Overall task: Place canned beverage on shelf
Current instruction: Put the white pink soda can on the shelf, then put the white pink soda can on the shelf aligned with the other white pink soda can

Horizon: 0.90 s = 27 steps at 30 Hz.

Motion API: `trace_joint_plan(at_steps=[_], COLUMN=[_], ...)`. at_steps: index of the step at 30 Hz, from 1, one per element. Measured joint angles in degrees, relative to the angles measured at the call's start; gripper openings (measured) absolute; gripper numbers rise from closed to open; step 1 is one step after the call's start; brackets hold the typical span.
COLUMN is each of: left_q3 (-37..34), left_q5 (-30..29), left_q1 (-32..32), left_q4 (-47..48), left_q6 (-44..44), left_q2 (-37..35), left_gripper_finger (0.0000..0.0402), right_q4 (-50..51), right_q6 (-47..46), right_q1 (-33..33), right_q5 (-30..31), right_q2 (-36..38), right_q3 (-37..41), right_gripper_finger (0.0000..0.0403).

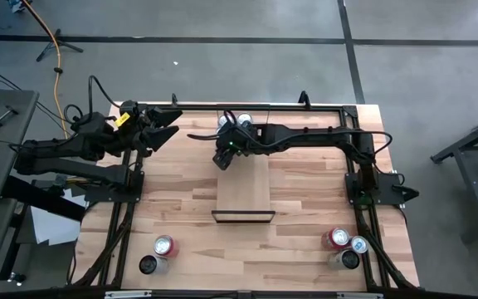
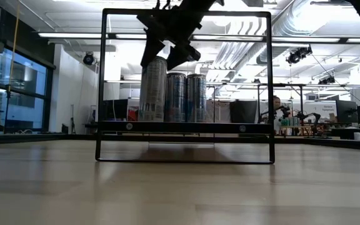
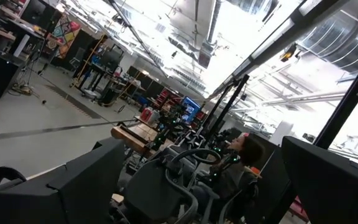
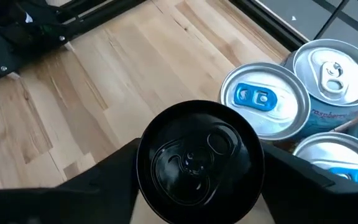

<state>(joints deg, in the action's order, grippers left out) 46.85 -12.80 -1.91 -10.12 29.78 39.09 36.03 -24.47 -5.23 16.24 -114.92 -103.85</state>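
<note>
Right wrist view looked down on a black-topped can (image 4: pixel 196 158) standing between the right gripper's two dark fingers (image 4: pixel 104 180), one on each side of its rim. Whether the fingers pressed the can or had just come off it could not be told; the jaws stood about a can's width apart. Beside it, toward two o'clock in the high view's terms, stood three more cans, among them a blue-tabbed can (image 4: pixel 265 107) and a silver-topped can (image 4: pixel 335 68).

From the low view the can (image 2: pixel 153 89) stood upright on the shelf (image 2: pixel 186 127), at the nine o'clock end of a close row with two neighbours (image 2: pixel 187 97), and the right gripper (image 2: pixel 167 47) hung just over its top. From above, the shelf (image 1: pixel 243 195) ran toward six o'clock from the table's back edge to a little past its middle, its black frame end (image 1: pixel 243 216) nearest the front edge, and the right gripper (image 1: pixel 225 156) sat at its twelve o'clock end.

By my judgement the step in hand was the release: the can looked set down. The next move called for widening the jaws fully and lifting straight up, so as not to tip the can or knock its neighbours.

The left gripper (image 1: pixel 163 133) waited at ten o'clock over the table (image 1: pixel 305 249), jaws wide and empty. Spare cans (image 1: pixel 164 246) stood at seven o'clock and more cans (image 1: pixel 338 238) at five o'clock.
</note>
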Motion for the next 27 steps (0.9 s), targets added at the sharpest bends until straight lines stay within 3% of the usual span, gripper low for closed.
trace_joint_plan(at_steps=[4,7,20,27], left_q3=[0.0,0.0,0.0,0.0], left_q5=[0.0,0.0,0.0,0.0], left_q1=[0.0,0.0,0.0,0.0], left_q4=[0.0,0.0,0.1,0.0], left_q6=[0.0,0.0,0.0,0.0], left_q2=[0.0,0.0,0.0,0.0], left_gripper_finger=[0.0394,0.0394,0.0394,0.0394], right_q4=[0.4,0.3,6.4,11.1], right_q6=[-0.1,-0.1,5.5,11.4], right_q1=[0.0,0.0,0.0,0.0], right_q5=[-0.5,-0.4,-3.8,-8.8], right_q2=[-0.2,-0.2,3.1,8.3], right_q3=[0.1,0.1,0.1,0.1], right_gripper_finger=[0.0337,0.0359,0.0369,0.0369])
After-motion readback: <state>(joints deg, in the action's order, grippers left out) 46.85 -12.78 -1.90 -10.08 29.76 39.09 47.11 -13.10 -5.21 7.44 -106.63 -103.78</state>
